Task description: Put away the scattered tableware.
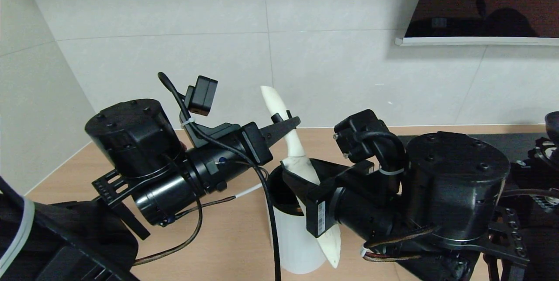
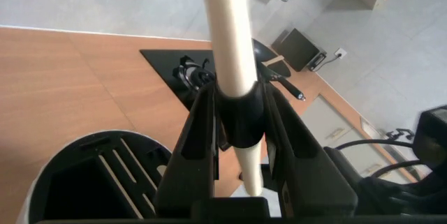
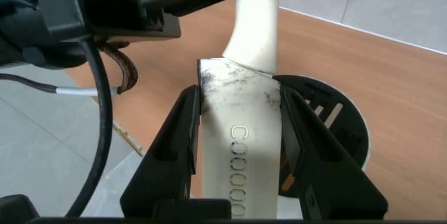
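Knife [image 1: 295, 143], white and dimpled, is held in the air by both arms above the white utensil holder [image 1: 292, 241] standing on the wooden counter [image 1: 218, 237]. In the head view it slants over the holder's dark opening and sits in none of its compartments yet. The left gripper [image 1: 284, 124] has its fingers clamped on the slim handle, and the right gripper [image 1: 297, 171] has its fingers clamped across the broad, scuffed blade [image 3: 241, 126].

We judge this to be a handover or re-aiming just before the drop. With two grips on one stiff tool, we would not move either arm while both are clamped, since that could twist the tool or make it slip. We would let one gripper open fully and back off along the knife's own line. The other arm should then stand it upright over a free slot between the black dividers [image 2: 112, 172], lower it until it seats, and only then release. Coming down off-centre risks catching the rim and tipping the holder.
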